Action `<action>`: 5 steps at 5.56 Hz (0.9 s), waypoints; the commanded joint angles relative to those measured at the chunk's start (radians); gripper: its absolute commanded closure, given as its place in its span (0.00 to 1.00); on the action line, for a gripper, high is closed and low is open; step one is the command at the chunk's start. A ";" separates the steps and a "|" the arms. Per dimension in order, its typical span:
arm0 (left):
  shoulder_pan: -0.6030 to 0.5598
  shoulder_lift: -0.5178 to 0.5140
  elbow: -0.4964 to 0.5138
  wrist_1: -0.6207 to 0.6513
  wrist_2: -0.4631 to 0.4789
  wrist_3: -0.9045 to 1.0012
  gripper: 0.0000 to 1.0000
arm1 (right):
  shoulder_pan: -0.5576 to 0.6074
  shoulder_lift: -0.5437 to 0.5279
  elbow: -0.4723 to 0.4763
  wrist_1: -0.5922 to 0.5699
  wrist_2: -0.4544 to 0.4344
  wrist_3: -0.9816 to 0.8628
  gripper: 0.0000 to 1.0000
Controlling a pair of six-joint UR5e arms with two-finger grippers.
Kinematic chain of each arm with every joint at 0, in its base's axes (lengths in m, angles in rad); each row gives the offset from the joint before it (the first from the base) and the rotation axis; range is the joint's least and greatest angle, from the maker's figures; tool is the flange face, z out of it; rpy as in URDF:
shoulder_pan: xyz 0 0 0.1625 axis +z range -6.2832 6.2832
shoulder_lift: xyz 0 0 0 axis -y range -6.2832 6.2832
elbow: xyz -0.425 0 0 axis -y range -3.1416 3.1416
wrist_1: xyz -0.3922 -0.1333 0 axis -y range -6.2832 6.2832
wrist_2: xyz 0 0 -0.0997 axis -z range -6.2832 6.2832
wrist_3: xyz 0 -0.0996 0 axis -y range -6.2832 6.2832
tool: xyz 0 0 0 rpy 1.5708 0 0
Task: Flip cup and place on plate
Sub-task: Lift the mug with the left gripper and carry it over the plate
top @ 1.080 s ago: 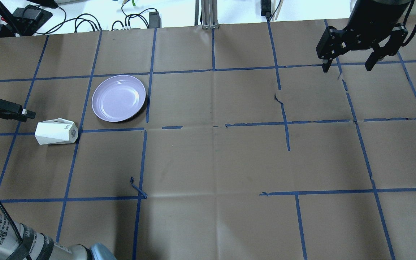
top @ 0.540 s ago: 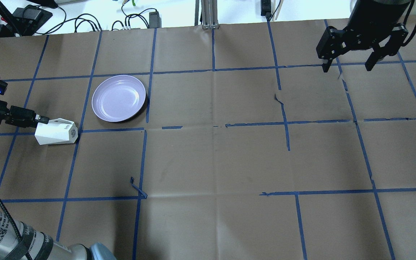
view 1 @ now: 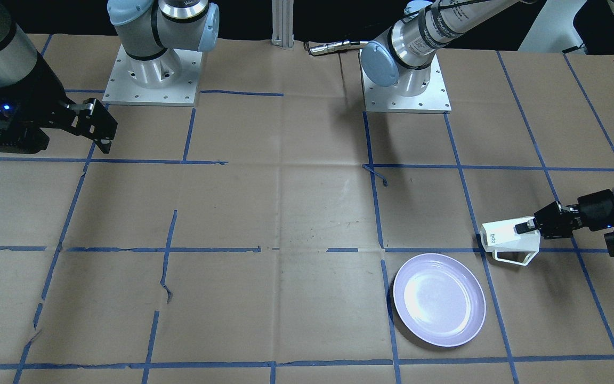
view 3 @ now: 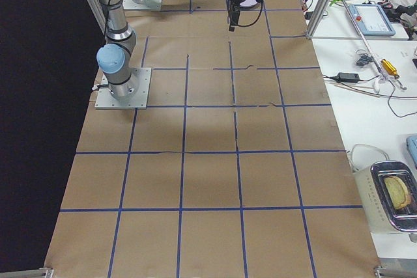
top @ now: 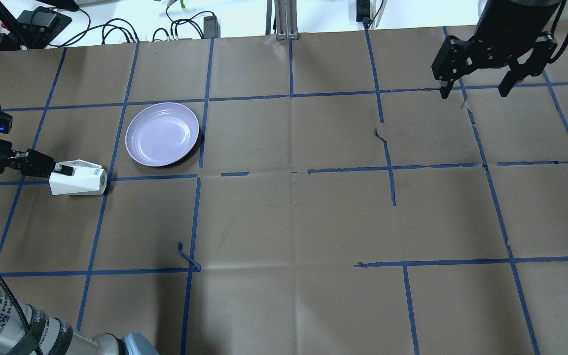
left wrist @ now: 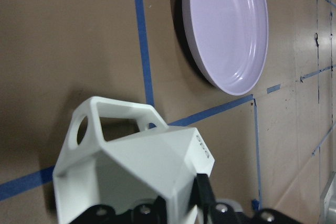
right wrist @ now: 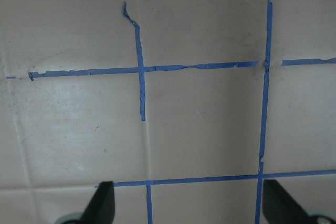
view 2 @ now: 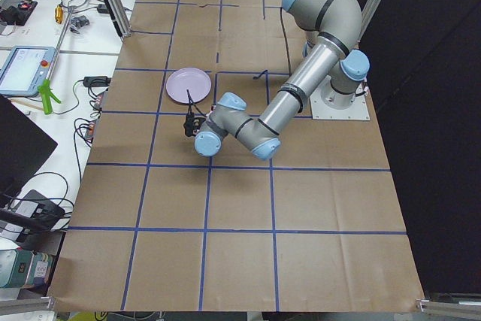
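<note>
Cup [top: 78, 182] and plate [top: 158, 140] are both well in from the desk's [top: 289, 222] left edge, about midway between its robot-side edge and its far edge. The cup is on its side at the surface; whether it rests on the brown paper or hangs just above it I cannot tell. Its mouth points at the left edge. Its base, with small dark lettering, points toward the middle of the desk. The boxy handle [left wrist: 105, 121] sticks out toward the far edge, the side where the plate is.

The left tool [top: 64, 170] comes in low and slanting down from the left, and its tip is at the cup's mouth. In the left wrist view one dark finger [left wrist: 202, 195] presses on the outside of a facet. Its partner is hidden by the cup, presumably inside the mouth. The visible finger sits close to the tool's centre line, so the tool looks clamped on the cup's wall.

The plate lies flat, right way up and bare. It is near the cup without touching it, a little further from the left edge and nearer the far edge.

The right tool [top: 474, 91] hangs high above the middle part of the desk. Its fingers are wide apart and hold nothing, and only paper and blue tape lines [top: 244, 97] lie under them.
</note>
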 commanded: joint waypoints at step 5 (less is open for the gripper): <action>-0.326 0.222 0.031 0.223 0.154 -0.507 1.00 | 0.000 0.000 0.000 0.000 0.000 0.000 0.00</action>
